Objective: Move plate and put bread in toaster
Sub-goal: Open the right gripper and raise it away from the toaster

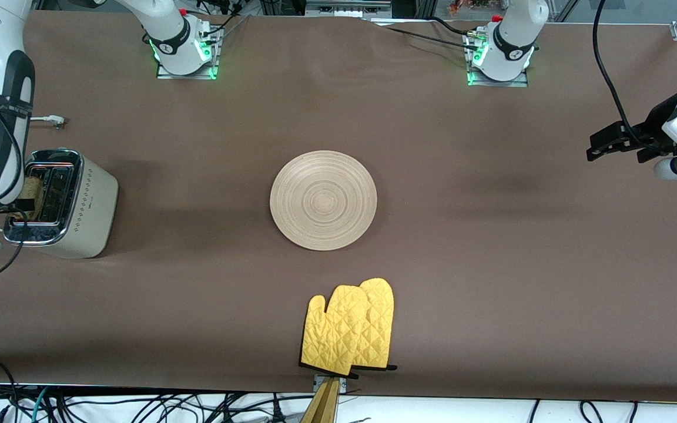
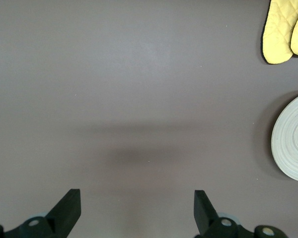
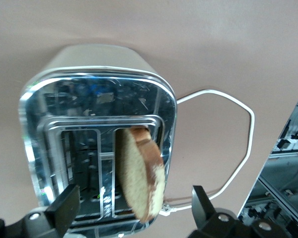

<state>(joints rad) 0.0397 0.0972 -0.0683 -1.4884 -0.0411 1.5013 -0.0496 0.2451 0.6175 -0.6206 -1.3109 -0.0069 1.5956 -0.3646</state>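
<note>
The cream-white toaster (image 1: 83, 211) stands at the right arm's end of the table. The bread (image 3: 139, 173) stands tilted in one of its slots, its upper part sticking out above the chrome top (image 3: 89, 99); it also shows in the front view (image 1: 30, 189). My right gripper (image 3: 135, 193) is open above the toaster, a finger on each side of the bread and apart from it. The wooden plate (image 1: 323, 200) lies empty mid-table and shows in the left wrist view (image 2: 293, 139). My left gripper (image 1: 603, 144) is open and empty, waiting over bare table at the left arm's end (image 2: 137, 196).
A pair of yellow oven mitts (image 1: 350, 329) lies near the table's front edge, nearer to the front camera than the plate, and shows in the left wrist view (image 2: 283, 29). The toaster's white cord (image 3: 228, 148) loops on the table beside it.
</note>
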